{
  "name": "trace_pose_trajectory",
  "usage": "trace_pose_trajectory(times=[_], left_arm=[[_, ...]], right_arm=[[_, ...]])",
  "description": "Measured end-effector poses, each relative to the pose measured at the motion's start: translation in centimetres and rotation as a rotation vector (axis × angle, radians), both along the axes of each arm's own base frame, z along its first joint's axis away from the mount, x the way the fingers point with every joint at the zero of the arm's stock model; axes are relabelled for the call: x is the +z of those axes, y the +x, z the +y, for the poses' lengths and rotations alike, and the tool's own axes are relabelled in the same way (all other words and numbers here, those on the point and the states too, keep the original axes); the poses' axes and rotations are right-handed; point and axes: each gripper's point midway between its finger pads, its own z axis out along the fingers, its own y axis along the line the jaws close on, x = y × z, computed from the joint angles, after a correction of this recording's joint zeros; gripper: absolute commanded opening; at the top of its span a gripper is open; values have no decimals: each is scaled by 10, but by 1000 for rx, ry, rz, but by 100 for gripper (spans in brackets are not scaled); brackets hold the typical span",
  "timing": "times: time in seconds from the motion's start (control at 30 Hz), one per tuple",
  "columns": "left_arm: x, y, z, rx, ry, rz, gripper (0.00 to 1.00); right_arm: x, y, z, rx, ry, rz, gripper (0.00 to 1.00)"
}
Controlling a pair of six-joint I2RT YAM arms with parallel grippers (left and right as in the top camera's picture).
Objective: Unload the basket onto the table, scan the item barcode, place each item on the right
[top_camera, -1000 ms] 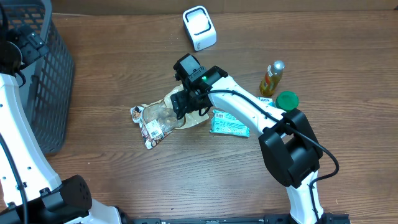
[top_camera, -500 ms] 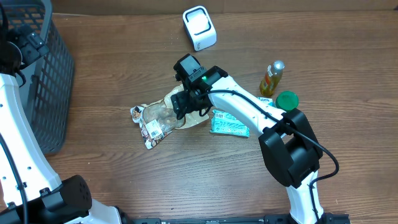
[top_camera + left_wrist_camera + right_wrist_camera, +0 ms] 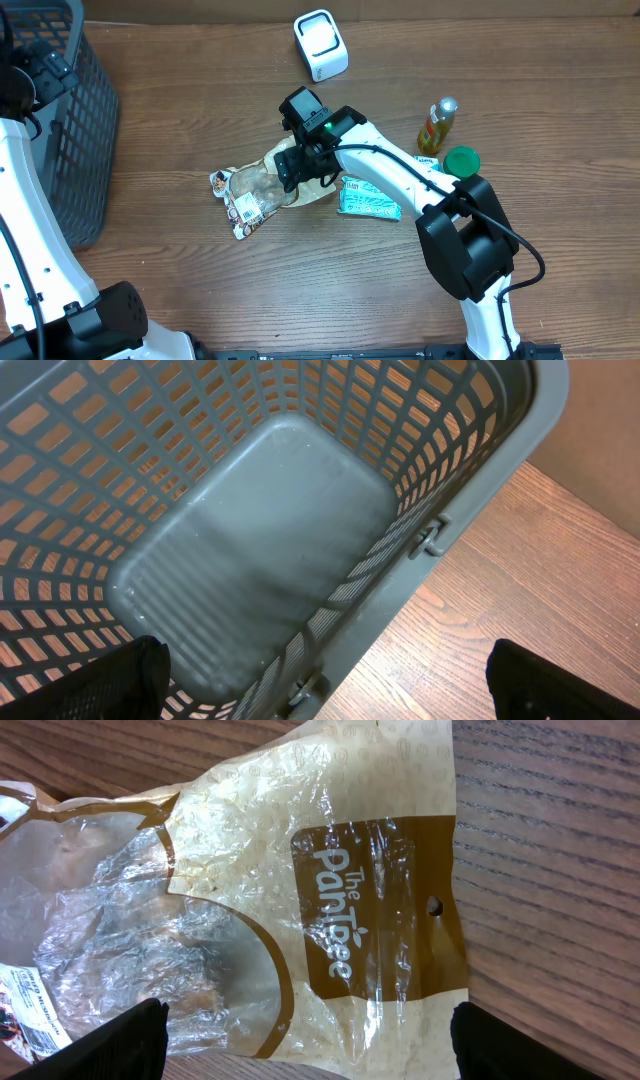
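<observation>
A crinkled beige and brown snack bag with a clear window lies flat on the wooden table; it fills the right wrist view, printed "The Pantree". My right gripper hovers over the bag's right end, jaws open and straddling it, with nothing gripped. A white barcode scanner stands at the back of the table. A white label shows at the bag's left end; no barcode is readable. My left gripper is open above the grey basket's edge.
A grey mesh basket stands at the left, with nothing in it in the left wrist view. Right of the bag lie a teal packet, a small bottle and a green lid.
</observation>
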Motion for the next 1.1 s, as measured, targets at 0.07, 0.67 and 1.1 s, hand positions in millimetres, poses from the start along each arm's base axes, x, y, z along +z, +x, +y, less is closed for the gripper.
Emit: trace_pose_trajectory(times=[0.07, 0.67, 1.1], left_arm=[[0, 0, 0, 0, 0, 0, 100], [0, 0, 0, 0, 0, 0, 100], [0, 0, 0, 0, 0, 0, 100]], right_arm=[[0, 0, 0, -1, -1, 1, 88], [0, 1, 1, 0, 3, -5, 89], [1, 2, 2, 0, 8, -10, 89]])
